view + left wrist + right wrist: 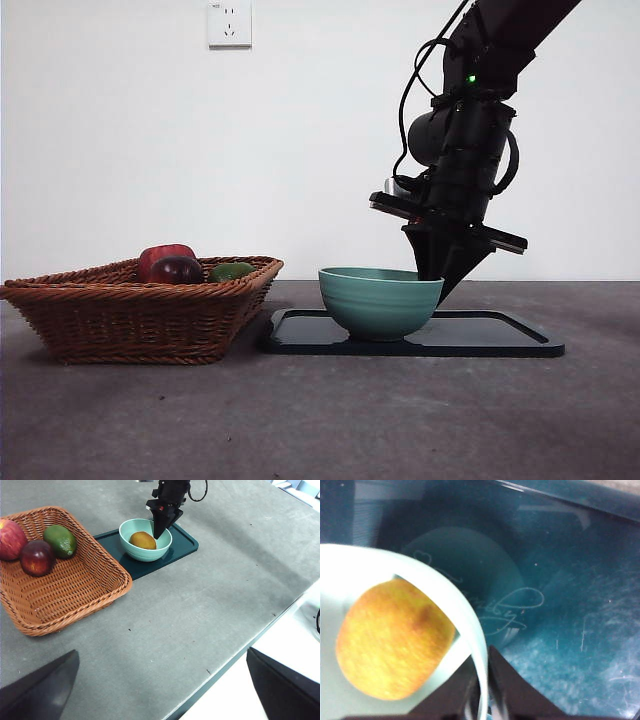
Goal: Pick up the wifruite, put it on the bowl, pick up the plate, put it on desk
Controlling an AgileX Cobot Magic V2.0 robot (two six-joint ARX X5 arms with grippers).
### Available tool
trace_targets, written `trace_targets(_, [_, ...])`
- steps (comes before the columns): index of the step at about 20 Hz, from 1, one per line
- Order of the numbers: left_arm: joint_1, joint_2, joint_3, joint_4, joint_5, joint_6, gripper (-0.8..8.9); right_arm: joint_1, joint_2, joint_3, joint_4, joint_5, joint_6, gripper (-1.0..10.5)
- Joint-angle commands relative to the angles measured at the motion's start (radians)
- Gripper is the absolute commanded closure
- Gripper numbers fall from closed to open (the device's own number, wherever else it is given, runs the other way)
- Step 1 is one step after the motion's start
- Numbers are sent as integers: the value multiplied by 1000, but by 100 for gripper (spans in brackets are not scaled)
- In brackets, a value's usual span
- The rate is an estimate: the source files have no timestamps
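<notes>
One wifruite (143, 540) lies inside the bowl (145, 554), upper middle of the left wrist frame; we see the bowl standing on the dark plate (181, 545), beside the basket (75, 587) at left; our right gripper (484, 690) straddles the bowl's rim, jaws narrow, one inside and one outside, seemingly pinching it, though the blur makes contact hard to confirm; our left gripper (160, 680) hangs wide apart over the desk (210, 605), low in that frame, holding nothing.
</notes>
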Motion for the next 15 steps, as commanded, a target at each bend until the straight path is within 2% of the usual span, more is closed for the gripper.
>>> trace_targets(1, [-12, 0, 10, 12, -2, 12, 282, 4, 30, 23, -25, 8, -12, 916])
trace_targets(3, [-12, 0, 10, 12, -2, 12, 282, -3, 24, 41, -46, 11, -14, 666])
trace_targets(4, [-12, 0, 10, 12, -2, 12, 282, -8, 19, 71, -69, 14, -14, 606])
trace_targets(6, [-12, 0, 10, 12, -2, 11, 282, -18, 14, 188, -151, 23, -16, 592])
trace_targets(8, [-12, 0, 10, 11, -2, 11, 282, -17, -10, 313, -266, 96, -32, 446])
trace_targets(11, [-12, 0, 10, 12, -2, -5, 282, 0, -129, 349, -301, 123, -34, 443])
trace_targets(12, [-12, 0, 10, 11, -2, -4, 282, 9, -181, 333, -303, 162, -34, 443])
trace_targets(15, [-12, 0, 10, 11, -2, -3, 282, 19, -392, 146, -303, 221, -34, 433])
